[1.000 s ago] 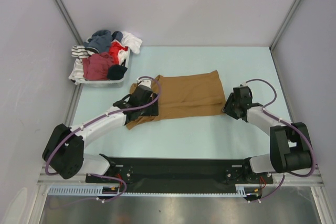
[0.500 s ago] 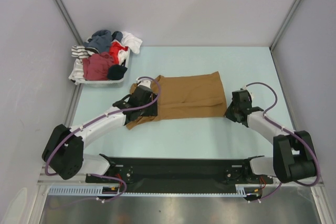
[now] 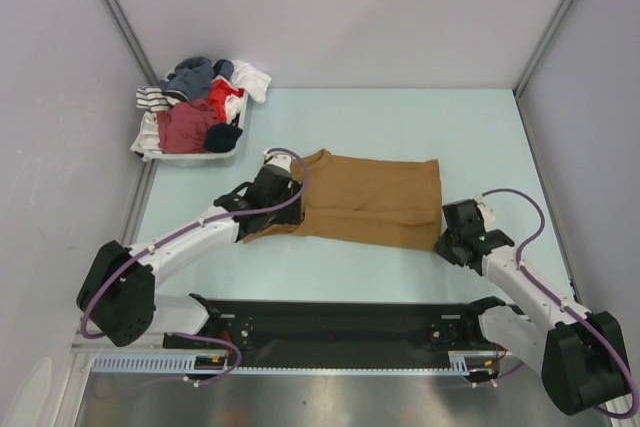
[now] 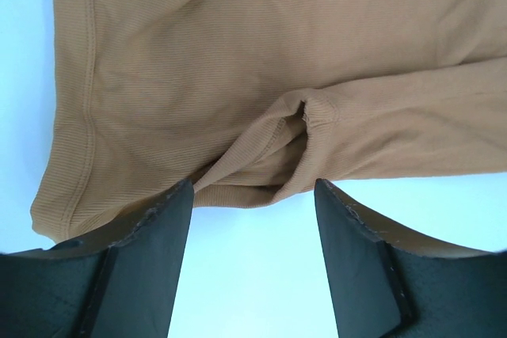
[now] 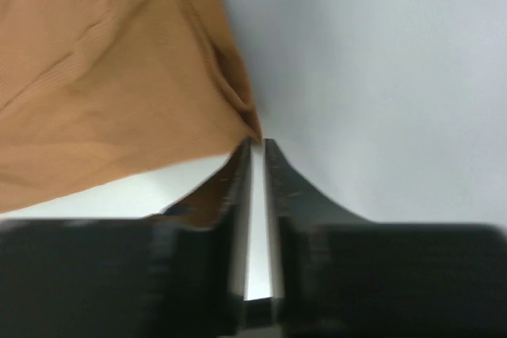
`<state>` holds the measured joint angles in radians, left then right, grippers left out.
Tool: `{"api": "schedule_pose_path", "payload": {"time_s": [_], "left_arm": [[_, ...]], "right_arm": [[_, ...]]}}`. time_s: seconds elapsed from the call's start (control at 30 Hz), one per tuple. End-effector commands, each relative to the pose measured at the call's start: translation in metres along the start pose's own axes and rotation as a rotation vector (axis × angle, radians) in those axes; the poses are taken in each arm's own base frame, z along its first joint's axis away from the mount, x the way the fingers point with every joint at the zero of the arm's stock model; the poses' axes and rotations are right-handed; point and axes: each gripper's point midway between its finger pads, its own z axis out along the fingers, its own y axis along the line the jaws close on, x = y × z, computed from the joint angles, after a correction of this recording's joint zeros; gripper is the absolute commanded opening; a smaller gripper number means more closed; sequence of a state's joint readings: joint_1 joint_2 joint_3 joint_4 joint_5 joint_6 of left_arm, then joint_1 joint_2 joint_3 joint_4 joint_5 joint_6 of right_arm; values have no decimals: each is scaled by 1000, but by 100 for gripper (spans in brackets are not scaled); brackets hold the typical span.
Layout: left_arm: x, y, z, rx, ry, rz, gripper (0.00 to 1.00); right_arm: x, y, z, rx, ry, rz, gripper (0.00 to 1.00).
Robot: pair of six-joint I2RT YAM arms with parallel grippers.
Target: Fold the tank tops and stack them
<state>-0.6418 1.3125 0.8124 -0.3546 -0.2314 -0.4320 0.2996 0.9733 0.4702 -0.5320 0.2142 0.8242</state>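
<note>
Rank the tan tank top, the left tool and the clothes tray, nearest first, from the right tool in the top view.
1. tan tank top, its corner in the right tool.
2. left tool, at the top's left end.
3. clothes tray, far-left corner.

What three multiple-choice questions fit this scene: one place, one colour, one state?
1. Where does the bin of mixed clothes sit?
A. at the table's far left corner
B. at its middle
C. at its near right corner
2. What colour is the tank top spread out?
A. maroon
B. tan-brown
C. white
3. How is the right gripper?
A. wide open
B. shut on nothing
C. shut on the tank top's corner
1 A: top view shows it there. 2 B: every view shows tan cloth. 3 C: its wrist view shows the pinch.
</note>
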Motion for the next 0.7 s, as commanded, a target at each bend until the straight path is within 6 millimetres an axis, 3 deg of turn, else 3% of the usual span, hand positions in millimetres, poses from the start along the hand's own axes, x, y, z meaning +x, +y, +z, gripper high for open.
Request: {"api": "schedule_pose_path", "payload": {"time_s": [0.0,0.07,0.13,0.4,0.53,0.67], "left_arm": [[-7,-9,-7,36,-29,58,68],[-9,-12,-8,50,-34,70,68],[-12,-17,-7,68,-42,80,68],[-23,-30,-1,105,-56,105,67],[-29,-36,6,115,-57,117,66],[-28,-39,14,120,-49,128,66]], "right_arm": [[15,-19,-1,67,34,44,22],[13,-16,-2,58,31,37,34],[2,-13,-3,48,-15,11,34],[-44,42,-13,-150,-144,-198,33],[-55,54,-4,-144,-152,-244,51],[-66,65,8,-127,-158,-265,54]]}}
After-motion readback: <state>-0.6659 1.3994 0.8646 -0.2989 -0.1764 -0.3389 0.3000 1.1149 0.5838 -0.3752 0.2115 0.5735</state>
